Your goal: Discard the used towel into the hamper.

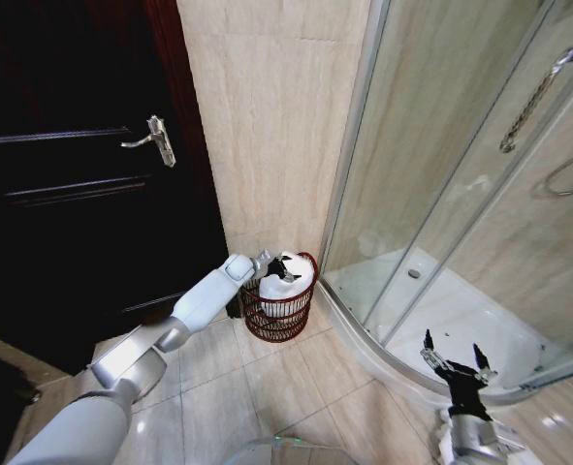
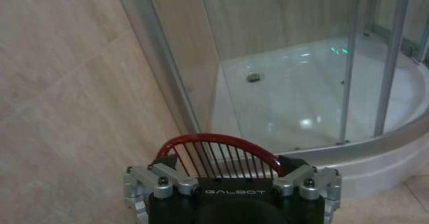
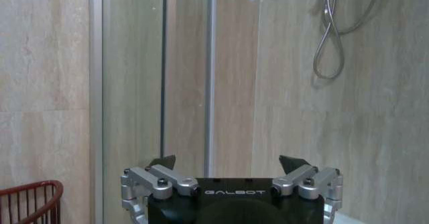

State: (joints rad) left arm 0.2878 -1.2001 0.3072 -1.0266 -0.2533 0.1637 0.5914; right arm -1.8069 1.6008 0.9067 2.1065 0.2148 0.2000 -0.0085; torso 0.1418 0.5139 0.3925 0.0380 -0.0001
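The hamper is a small dark red wire basket standing on the floor in the corner between the tiled wall and the shower. A white towel lies bunched in its top. My left gripper reaches over the hamper's rim just above the towel, fingers open. In the left wrist view the hamper's far red rim shows between the spread fingers with nothing held. My right gripper hangs low at the right beside the shower tray, open and empty. The hamper's edge also appears in the right wrist view.
A dark door with a metal handle stands at the left. The curved shower tray kerb and glass panels close off the right. A shower hose hangs on the wall. Beige floor tiles lie in front of the hamper.
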